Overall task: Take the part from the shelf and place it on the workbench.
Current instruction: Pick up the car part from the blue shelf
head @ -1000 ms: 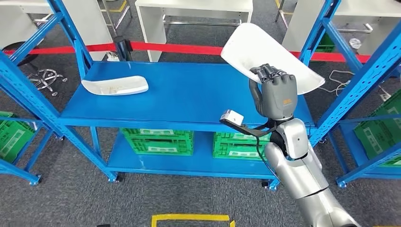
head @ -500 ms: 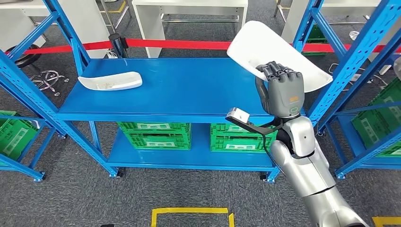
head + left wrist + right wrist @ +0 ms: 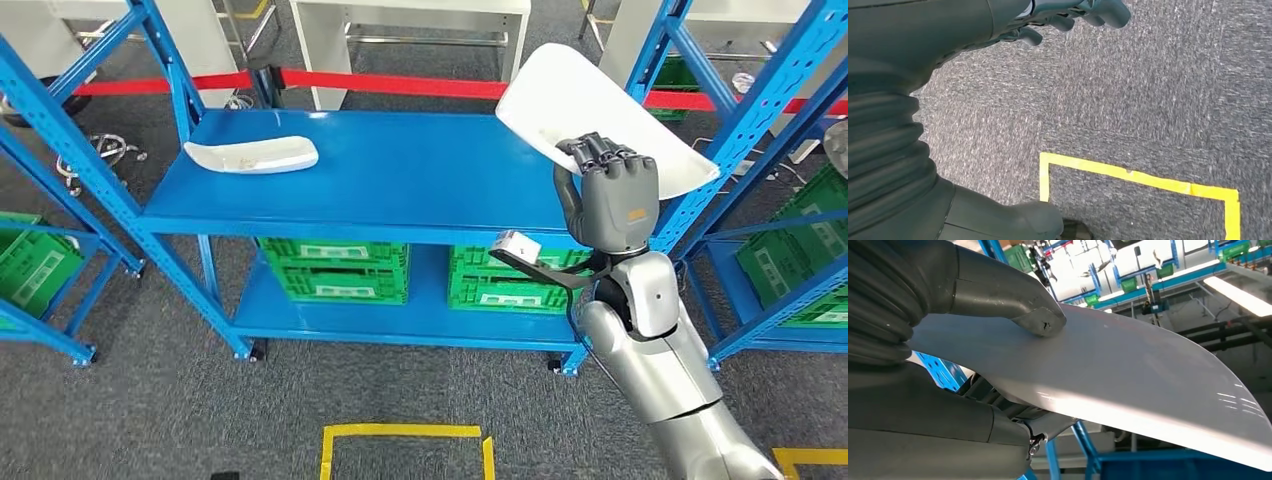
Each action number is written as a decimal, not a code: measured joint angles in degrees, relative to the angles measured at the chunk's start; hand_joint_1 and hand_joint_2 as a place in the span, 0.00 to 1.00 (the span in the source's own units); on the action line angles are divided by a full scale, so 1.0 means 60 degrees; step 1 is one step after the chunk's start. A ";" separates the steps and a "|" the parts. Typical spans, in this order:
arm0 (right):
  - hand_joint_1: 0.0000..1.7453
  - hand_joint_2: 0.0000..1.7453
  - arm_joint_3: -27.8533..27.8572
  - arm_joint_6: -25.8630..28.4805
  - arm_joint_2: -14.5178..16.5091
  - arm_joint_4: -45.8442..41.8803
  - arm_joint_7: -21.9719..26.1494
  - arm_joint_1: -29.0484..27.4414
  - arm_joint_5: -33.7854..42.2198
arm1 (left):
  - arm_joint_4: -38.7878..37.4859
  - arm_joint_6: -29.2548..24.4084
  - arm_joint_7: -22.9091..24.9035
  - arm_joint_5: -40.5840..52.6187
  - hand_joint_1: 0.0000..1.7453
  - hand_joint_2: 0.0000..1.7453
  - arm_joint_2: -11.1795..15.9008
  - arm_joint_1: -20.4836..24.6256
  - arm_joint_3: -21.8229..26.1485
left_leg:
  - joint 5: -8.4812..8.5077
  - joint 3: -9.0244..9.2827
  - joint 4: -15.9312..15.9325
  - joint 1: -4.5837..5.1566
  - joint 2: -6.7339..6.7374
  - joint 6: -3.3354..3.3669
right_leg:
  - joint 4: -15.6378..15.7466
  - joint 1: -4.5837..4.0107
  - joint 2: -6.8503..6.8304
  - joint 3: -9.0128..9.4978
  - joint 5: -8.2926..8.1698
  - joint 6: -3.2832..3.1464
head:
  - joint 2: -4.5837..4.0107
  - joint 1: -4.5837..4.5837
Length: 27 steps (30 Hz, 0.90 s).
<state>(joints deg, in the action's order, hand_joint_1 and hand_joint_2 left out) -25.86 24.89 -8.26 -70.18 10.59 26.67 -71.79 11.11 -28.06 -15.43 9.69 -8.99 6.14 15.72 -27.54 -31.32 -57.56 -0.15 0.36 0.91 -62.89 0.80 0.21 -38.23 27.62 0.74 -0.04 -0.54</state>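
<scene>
At the far left of the head view, green crates [image 3: 25, 270] sit low in a neighbouring blue rack. Next comes the blue shelf [image 3: 380, 175], whose upper deck carries a second white part [image 3: 251, 154] lying flat near its back left corner, well apart from the robot's arm. Under that deck, on the lower level, stand two stacks of green bins [image 3: 333, 270] side by side. A red barrier tape [image 3: 390, 84] runs across behind the shelf, with white tables beyond it, and on the grey carpet in front lies a rectangle of yellow floor tape [image 3: 405, 432]. The left hand [image 3: 1075, 17] hangs over the carpet in the left wrist view, beside a corner of the yellow tape; its fingers are apart and hold nothing. Further right, the right hand [image 3: 610, 190] is raised above the right end of the shelf's upper deck and grips the white part [image 3: 590, 105], a broad curved white shell. The part is lifted clear of the deck and tilted, its far end pointing up and away towards the tape. In the right wrist view the thumb [image 3: 1018, 302] presses on one face of the part [image 3: 1128, 375] while the darker fingers close under the other face. Right of the hand stands another blue rack upright [image 3: 760, 120].
</scene>
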 joint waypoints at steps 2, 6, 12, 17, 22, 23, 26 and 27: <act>1.00 1.00 0.0005 0.0017 -0.0041 -0.0015 -0.0020 -0.0043 0.0000 | 0.0004 0.0000 0.0008 0.0003 0.00 1.00 -0.0001 -0.0002 0.0000 | 0.0116 -0.0170 -0.0015 0.0006 0.0013 0.0059 | -0.1249 0.0006 0.0000 -0.0467 0.0777 0.0057 | 0.0000 -0.0019; 1.00 1.00 0.0038 0.0027 -0.0073 -0.0045 -0.0077 -0.0094 0.0002 | 0.0005 0.0000 0.0022 0.0004 0.00 1.00 -0.0005 -0.0005 0.0000 | 0.0274 -0.0499 -0.0151 0.0003 0.0013 0.0016 | -0.1388 0.0016 -0.0007 -0.0118 0.0812 0.0080 | 0.0000 -0.0023; 1.00 1.00 0.0076 0.0017 -0.0073 -0.0075 -0.0101 -0.0039 0.0002 | 0.0006 0.0000 0.0035 0.0006 0.00 1.00 -0.0007 0.0004 -0.0002 | 0.0301 -0.0595 -0.0242 -0.0001 0.0011 -0.0018 | -0.0154 0.0020 -0.0014 0.0686 0.0355 0.0061 | 0.0000 -0.0023; 1.00 1.00 0.0223 -0.0003 -0.0001 -0.0088 -0.0143 0.0210 -0.0066 | 0.0021 -0.0015 0.0038 0.0005 0.00 1.00 0.0000 0.0020 -0.0002 | 0.0021 -0.0936 -0.0794 0.0022 -0.0021 -0.0375 | 0.0598 -0.0035 -0.0018 0.0901 0.0104 -0.0325 | 0.0000 -0.0001; 1.00 1.00 0.0260 0.0029 0.0167 -0.0088 -0.0223 0.0259 -0.0303 | 0.0021 -0.0022 0.0059 0.0007 0.00 1.00 0.0016 0.0014 0.0000 | -0.1121 -0.1557 -0.2858 -0.0028 -0.0040 -0.0591 | 0.0630 -0.0008 -0.0035 0.0452 -0.0299 -0.0476 | 0.0000 0.0016; 1.00 1.00 0.0262 0.0030 0.0184 -0.0088 -0.0240 0.0260 -0.0323 | 0.0022 -0.0022 0.0065 0.0008 0.00 1.00 0.0018 0.0019 0.0000 | -0.0939 -0.1230 -0.2433 -0.0027 -0.0040 -0.0569 | 0.0623 -0.0008 -0.0033 0.0381 -0.0358 -0.0454 | 0.0000 0.0015; 1.00 1.00 0.0311 0.0035 0.0225 -0.0088 -0.0282 0.0277 -0.0354 | 0.0033 -0.0022 0.0070 0.0027 0.00 1.00 0.0033 0.0051 -0.0001 | -0.0431 -0.0008 -0.0499 0.0014 -0.0051 -0.0417 | 0.0611 -0.0029 -0.0035 0.0253 -0.0512 -0.0331 | 0.0000 0.0010; 1.00 1.00 0.0340 0.0037 0.0239 -0.0088 -0.0288 0.0285 -0.0376 | 0.0035 -0.0021 0.0074 0.0045 0.00 1.00 0.0036 0.0059 -0.0001 | -0.0387 0.0142 -0.0199 0.0036 -0.0058 -0.0354 | 0.0617 -0.0035 -0.0038 0.0235 -0.0560 -0.0273 | 0.0000 0.0007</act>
<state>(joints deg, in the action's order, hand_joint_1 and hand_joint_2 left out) -23.82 25.12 -6.83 -70.71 8.86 28.38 -74.05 11.32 -28.19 -14.99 9.96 -8.78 6.49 15.71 -29.86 -30.47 -58.76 0.07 0.01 -1.21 -59.19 0.59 -0.01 -36.82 24.26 -0.89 -0.04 -0.50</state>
